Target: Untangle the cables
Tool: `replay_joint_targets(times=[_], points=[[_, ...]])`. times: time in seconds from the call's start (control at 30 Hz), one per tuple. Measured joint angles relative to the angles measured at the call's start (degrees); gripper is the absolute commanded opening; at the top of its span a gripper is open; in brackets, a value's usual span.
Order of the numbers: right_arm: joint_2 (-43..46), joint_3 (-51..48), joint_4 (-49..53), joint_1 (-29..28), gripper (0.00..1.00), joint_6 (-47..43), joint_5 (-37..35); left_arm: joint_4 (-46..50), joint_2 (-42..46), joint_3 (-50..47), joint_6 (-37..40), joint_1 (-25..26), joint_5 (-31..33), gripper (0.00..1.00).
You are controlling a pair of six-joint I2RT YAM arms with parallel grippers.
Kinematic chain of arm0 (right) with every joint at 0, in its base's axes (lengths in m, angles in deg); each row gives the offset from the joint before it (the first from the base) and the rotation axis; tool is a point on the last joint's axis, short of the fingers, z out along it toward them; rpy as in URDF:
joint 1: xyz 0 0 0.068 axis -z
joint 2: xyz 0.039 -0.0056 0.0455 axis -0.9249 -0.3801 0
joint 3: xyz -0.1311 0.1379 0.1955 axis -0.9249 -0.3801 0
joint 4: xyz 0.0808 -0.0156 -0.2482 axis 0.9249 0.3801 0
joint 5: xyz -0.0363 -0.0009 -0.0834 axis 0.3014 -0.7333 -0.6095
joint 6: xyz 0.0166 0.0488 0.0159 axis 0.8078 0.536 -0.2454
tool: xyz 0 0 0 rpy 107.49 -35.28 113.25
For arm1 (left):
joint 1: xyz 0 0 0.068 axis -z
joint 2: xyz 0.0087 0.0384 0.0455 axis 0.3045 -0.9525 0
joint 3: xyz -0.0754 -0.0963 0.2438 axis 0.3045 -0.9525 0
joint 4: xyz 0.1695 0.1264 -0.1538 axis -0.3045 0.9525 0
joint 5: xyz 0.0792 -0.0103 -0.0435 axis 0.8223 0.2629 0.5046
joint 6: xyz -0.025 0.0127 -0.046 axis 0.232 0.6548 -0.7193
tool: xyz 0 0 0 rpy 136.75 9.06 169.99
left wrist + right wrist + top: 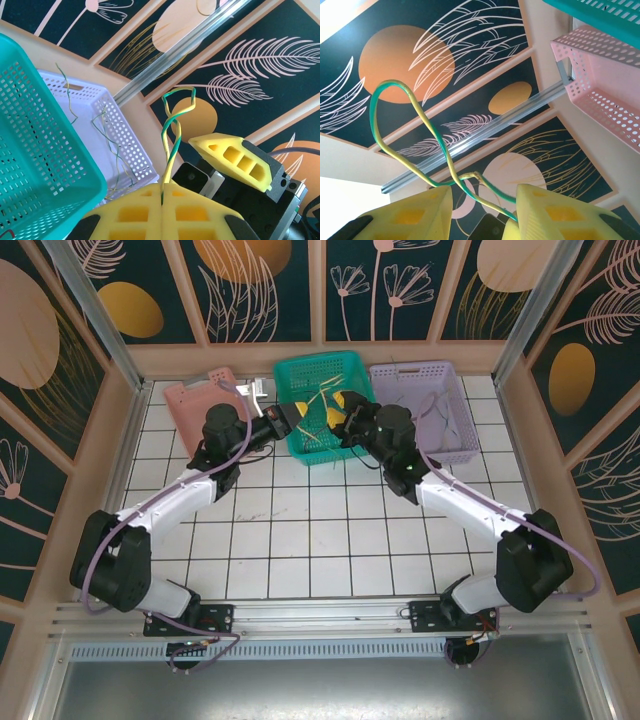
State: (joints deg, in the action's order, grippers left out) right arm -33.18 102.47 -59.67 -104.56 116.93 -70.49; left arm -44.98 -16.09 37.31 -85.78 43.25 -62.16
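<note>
The left gripper (162, 186) has its pads pressed together on a yellow-green cable (171, 131), which comes straight up out of the seam between them, twists once and opens into a loop above the fingertips. Just to the right of that loop, and slightly beyond it, is a yellow finger (235, 157) of the right gripper (484, 192). The right gripper's own camera shows its pads spread, with the same cable running down through the gap. It looks close to one pad, though contact is hard to judge. From there the loop arches up and to the left of the fingers. Both grippers meet above the teal basket (300, 445). More cables (100, 125) lie in the lilac basket (125, 145) beyond the left gripper, and a pink basket (605, 95) is to the left of both grippers.
</note>
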Motion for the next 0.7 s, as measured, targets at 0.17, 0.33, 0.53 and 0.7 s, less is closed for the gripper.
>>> replay_joint_targets(times=[0.17,0.33,0.53,0.7], points=[[0.70,0.63,3.23,2.47,0.37,-0.48,3.41,3.06,0.15,0.50,2.23,0.00,0.17,0.00],[-0.28,17.14,27.74,11.39,0.38,-17.73,7.39,13.25,0.09,5.99,9.35,0.00,0.44,0.00],[-7.43,43.36,49.64,12.79,0.39,-39.78,8.70,25.73,0.09,10.86,21.79,1.09,4.17,0.00],[-12.61,44.87,59.30,9.79,0.42,-44.52,12.00,35.17,-0.07,13.90,32.68,4.09,13.03,0.00]])
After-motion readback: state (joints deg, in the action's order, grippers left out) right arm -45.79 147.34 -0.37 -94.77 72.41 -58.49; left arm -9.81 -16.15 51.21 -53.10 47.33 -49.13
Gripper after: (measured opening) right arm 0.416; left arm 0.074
